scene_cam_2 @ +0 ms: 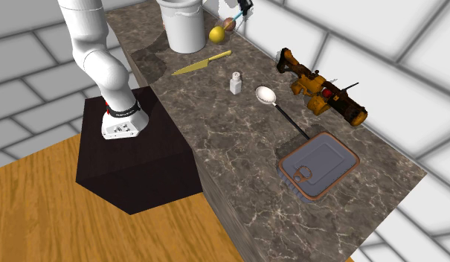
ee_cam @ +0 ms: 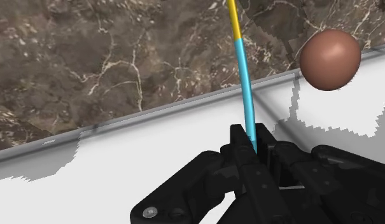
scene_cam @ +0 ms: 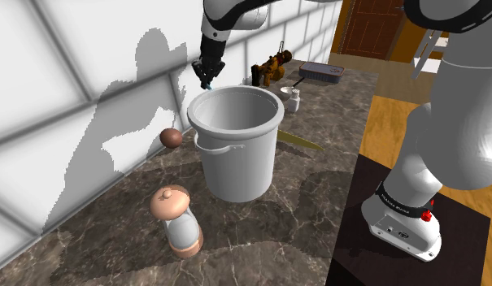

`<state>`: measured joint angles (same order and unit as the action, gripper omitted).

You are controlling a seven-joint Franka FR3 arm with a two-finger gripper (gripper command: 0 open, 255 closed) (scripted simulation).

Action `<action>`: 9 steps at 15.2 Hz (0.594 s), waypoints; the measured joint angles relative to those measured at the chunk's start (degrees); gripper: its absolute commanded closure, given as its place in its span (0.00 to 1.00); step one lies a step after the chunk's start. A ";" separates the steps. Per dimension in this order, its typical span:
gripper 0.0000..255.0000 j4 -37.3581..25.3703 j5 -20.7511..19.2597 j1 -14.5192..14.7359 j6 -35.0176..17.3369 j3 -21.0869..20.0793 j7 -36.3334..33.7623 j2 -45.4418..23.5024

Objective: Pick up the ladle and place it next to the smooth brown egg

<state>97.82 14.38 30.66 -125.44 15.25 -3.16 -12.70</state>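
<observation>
No text, number or brand can be read anywhere. The dark band (scene_cam: 396, 197) round the arm's foot, well apart from the tool (scene_cam: 207, 80) at the arm's other end, carries small pale lettering. The white base (scene_cam: 415, 236) just under it has a small dark mark, but neither can be made out.
</observation>
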 measured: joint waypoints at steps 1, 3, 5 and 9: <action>1.00 0.58 0.13 0.04 -0.72 -0.06 0.12 -0.14; 1.00 1.66 0.46 0.01 -2.09 -0.14 0.52 -0.47; 1.00 2.82 0.73 0.04 -3.42 -0.23 0.83 -0.66; 1.00 4.31 1.45 -0.05 -5.77 -0.44 1.57 -1.63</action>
<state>102.13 15.83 30.61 -131.21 14.81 -1.59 -14.33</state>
